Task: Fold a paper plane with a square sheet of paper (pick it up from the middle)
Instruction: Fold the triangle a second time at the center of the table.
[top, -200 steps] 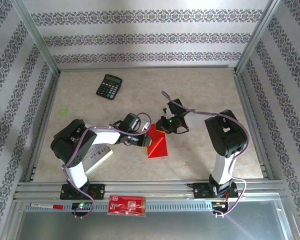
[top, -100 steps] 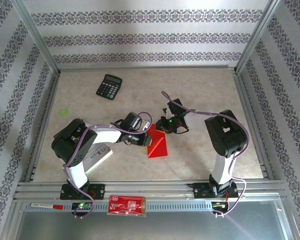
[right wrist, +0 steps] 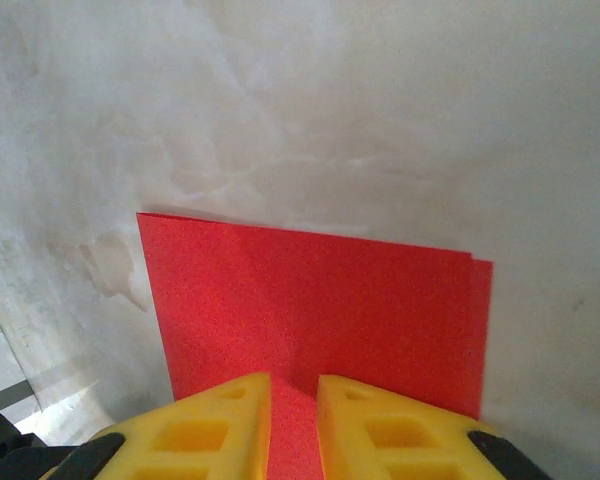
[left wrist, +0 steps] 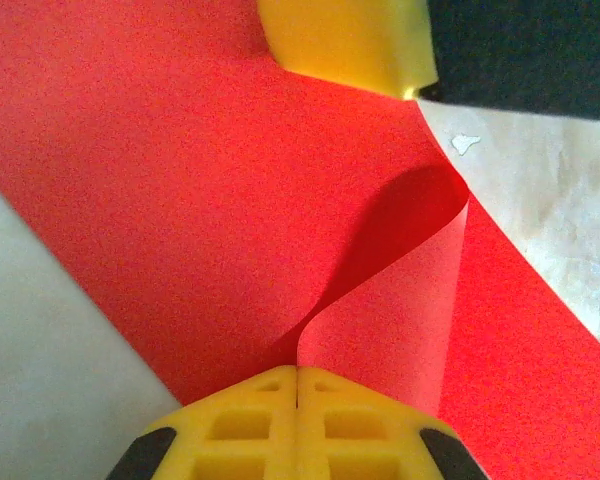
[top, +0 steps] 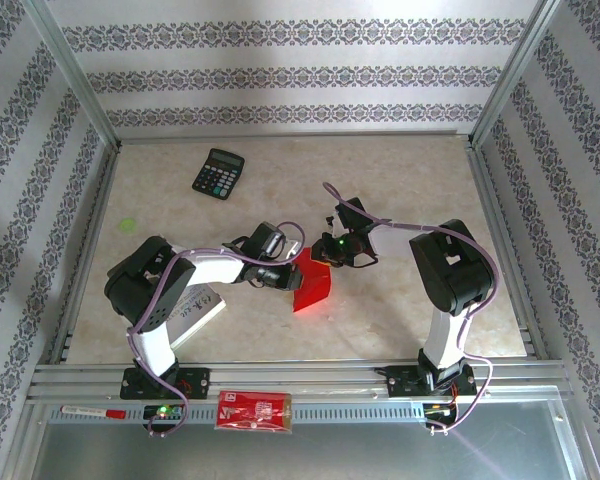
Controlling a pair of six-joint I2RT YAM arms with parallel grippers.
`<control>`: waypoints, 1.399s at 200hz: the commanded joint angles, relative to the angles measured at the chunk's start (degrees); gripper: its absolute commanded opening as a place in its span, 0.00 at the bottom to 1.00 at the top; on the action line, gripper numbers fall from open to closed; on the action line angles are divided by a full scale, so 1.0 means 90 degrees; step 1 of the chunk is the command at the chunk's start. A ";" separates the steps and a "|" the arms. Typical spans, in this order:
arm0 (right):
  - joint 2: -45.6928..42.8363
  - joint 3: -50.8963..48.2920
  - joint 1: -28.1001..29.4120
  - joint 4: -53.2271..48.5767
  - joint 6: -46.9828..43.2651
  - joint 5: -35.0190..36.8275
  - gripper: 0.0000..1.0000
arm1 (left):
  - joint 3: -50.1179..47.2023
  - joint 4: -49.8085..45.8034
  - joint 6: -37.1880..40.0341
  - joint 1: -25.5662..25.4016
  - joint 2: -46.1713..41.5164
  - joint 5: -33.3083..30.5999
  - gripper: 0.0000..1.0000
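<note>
Currently: Fold Under Way

The left gripper (left wrist: 297, 372) is clenched on a curled flap of the sheet (left wrist: 180, 200), which lies on the bench (right wrist: 380, 120). The right gripper (right wrist: 294, 385) sits at the sheet's edge, jaws slightly parted. The next move is probably to carry the flap across and flatten it. The flap hides the crease line.

No text legible. Print on the white booklet (top: 198, 310) at the table's near left corner is too small to read. Same for the red packet (top: 254, 410) on the front rail.

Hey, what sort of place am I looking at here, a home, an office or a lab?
Most likely a robot lab test cell: a left arm and right arm bolted at the near edge of a marble-look table, aluminium framing, patterned wallpaper panels as walls.
</note>
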 commanded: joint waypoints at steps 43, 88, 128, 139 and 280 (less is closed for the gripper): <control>0.0198 -0.0230 0.0011 -0.0286 -0.0055 0.0227 0.23 | 0.0016 -0.0109 0.0020 -0.0005 0.0042 0.0034 0.00; 0.0222 -0.0213 0.0011 -0.0293 -0.0054 0.0218 0.23 | -0.0099 -0.0035 -0.0084 -0.0005 -0.0084 0.0093 0.00; 0.0220 -0.0202 0.0011 -0.0296 -0.0045 0.0221 0.23 | -0.0184 -0.0020 -0.0154 -0.0025 -0.0175 0.0158 0.00; 0.0230 -0.0201 0.0020 -0.0289 -0.0045 0.0225 0.23 | -0.0209 -0.0013 -0.0157 -0.0030 -0.0192 0.0172 0.00; 0.0240 -0.0181 0.0033 -0.0278 -0.0011 0.0228 0.23 | -0.0274 -0.0180 -0.0165 -0.0084 -0.0033 -0.0070 0.00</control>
